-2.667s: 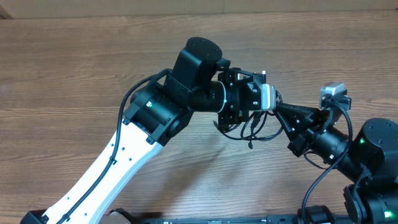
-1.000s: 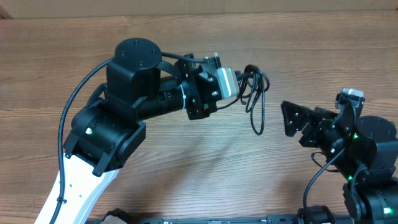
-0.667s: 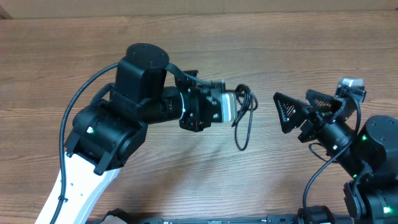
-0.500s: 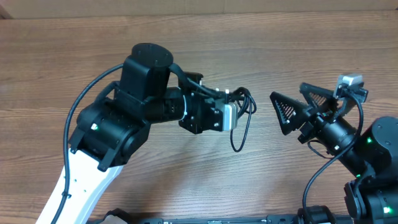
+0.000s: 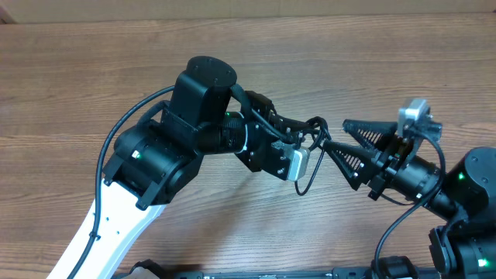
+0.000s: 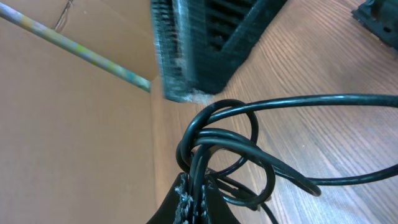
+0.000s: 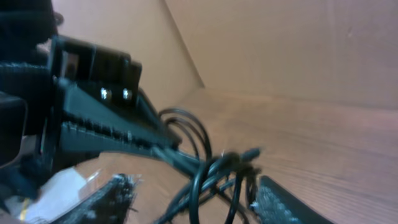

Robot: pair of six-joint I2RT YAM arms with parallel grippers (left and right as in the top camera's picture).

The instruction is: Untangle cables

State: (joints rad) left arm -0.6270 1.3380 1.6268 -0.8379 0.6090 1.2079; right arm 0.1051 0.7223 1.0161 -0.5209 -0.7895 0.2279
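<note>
Jaws clamped on cables point(image 5: 312, 172), left gripper point(image 5: 306, 133) rightward.

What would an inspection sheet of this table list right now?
Surface: wood-grain table.
Job's things: black cables in one knotted bundle, with a loop trailing out.
Clutter: nothing seen.
Grippers: left gripper shut on the cables; right gripper open, with a finger on either side of the bundle.
Cables: thicker black wires run along the arms.
Surroundings: brown cardboard-like wall beside the table.
</note>
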